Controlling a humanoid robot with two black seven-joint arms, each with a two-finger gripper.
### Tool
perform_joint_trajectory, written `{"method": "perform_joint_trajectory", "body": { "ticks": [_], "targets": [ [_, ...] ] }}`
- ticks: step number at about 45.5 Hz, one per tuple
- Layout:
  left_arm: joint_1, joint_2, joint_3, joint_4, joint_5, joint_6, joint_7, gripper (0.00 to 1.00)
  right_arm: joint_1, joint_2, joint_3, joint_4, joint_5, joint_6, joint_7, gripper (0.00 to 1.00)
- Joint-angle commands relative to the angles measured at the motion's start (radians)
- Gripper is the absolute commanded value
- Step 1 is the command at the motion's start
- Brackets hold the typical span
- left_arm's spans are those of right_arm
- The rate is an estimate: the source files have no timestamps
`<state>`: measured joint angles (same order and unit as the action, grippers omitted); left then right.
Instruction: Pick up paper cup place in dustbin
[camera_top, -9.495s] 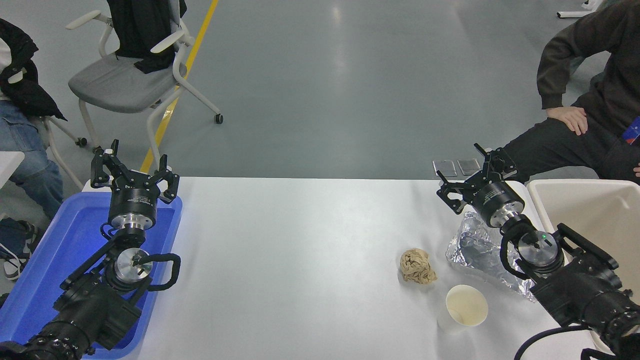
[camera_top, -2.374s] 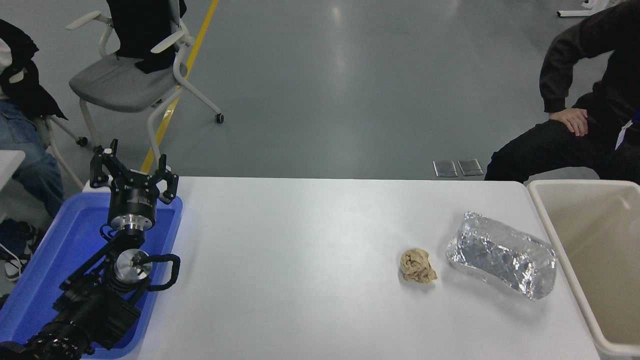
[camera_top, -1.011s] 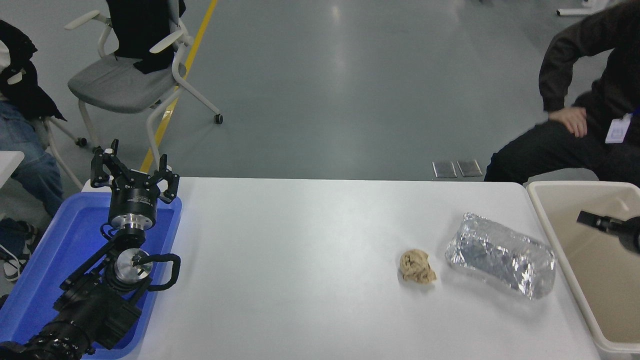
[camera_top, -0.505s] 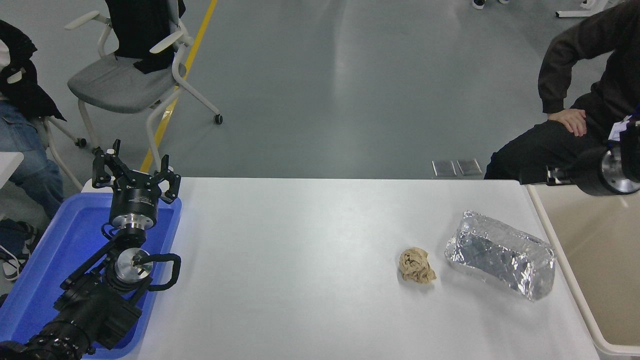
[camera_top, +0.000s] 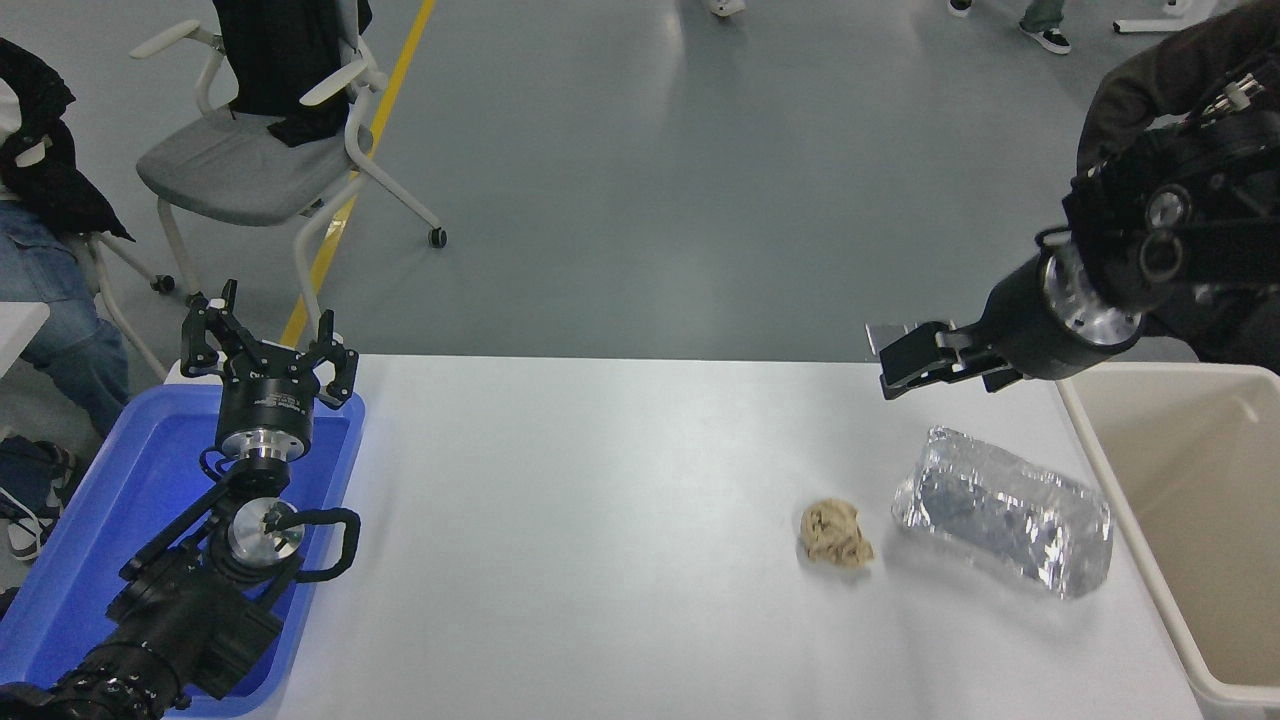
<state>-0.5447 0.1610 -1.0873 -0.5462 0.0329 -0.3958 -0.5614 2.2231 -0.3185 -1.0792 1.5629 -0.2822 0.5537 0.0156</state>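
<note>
The paper cup is not in view on the table or in the part of the dustbin that shows. The cream-beige dustbin (camera_top: 1085, 430) stands off the table's right end, its deep inside plain. My right arm comes in from the upper right, and my right gripper (camera_top: 897, 368) hangs above the table's far right corner, pointing mostly down and a little left, just left of the bin's rim. It is seen side-on and nothing shows in it. My left gripper (camera_top: 268, 338) is parked open over the far end of the blue tray (camera_top: 100, 520).
A crinkled silver foil package (camera_top: 1005, 510) lies near the bin, under and in front of my right gripper. A crumpled brown paper ball (camera_top: 836, 532) lies left of it. A person sits at the far right behind the arm; chairs stand at the far left.
The cup stood on the table at the start and is gone since. My right arm has swung up from over the bin and leftward, to above the table's far right corner.
</note>
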Motion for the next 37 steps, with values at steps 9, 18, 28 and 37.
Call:
{"method": "perform_joint_trajectory", "body": {
  "ticks": [9, 18, 28, 37],
  "targets": [
    [0.000, 0.000, 0.001, 0.000, 0.001, 0.000, 0.000, 0.99, 0.067, 0.075, -0.005, 0.037, 0.133, 0.092, -0.008, 1.00],
    [0.002, 0.000, 0.001, 0.000, -0.001, 0.000, 0.000, 0.99, 0.075, 0.052, -0.008, 0.036, 0.175, 0.126, -0.008, 1.00],
    [0.002, 0.000, 0.000, 0.000, -0.001, 0.000, 0.000, 0.99, 0.078, -0.013, -0.008, 0.032, 0.164, 0.146, -0.008, 1.00],
    [0.002, 0.000, 0.000, 0.000, -0.001, 0.000, -0.002, 0.99, 0.078, -0.044, -0.010, 0.031, 0.153, 0.140, -0.009, 1.00]
  ]
}}
